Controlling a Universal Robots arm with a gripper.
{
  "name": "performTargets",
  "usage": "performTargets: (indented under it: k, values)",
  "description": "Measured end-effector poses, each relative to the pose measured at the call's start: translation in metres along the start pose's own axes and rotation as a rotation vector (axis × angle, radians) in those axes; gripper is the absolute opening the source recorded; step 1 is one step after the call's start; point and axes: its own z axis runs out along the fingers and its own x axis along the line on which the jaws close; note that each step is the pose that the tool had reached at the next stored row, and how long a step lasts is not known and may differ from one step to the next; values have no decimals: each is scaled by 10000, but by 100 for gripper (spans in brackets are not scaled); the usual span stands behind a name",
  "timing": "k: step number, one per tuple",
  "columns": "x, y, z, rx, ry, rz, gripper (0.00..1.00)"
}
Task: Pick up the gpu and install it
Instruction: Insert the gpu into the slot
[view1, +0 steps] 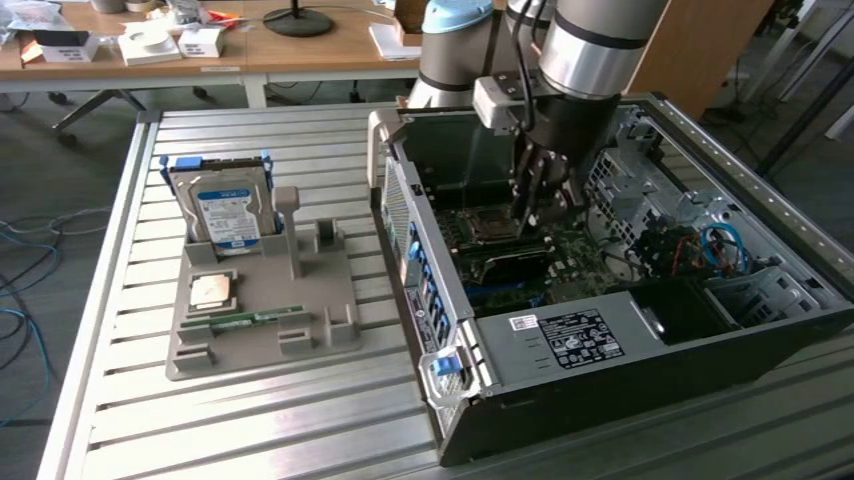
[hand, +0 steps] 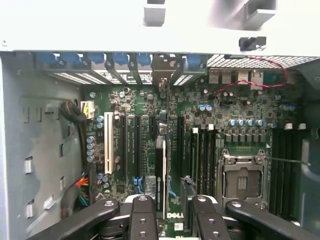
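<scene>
We see even, soft daylight over the exterior view. In the wrist view the case rim (hand: 100, 25) glares white, while the nearby fingers (hand: 142, 220) blur

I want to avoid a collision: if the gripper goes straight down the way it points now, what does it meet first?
Probably the gpu, standing edge-on between the gripper fingers, then the motherboard slots beneath; depth is unclear.
</scene>
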Motion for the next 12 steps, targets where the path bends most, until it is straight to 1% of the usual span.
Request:
performTargets:
  k: [6, 9, 12]
  values:
    - [-3, 0, -108, 1, -1, -1, 34]
    - [-4, 0, -134, 1, -1, 0, 34]
    - [-4, 0, -136, 1, -3, 0, 34]
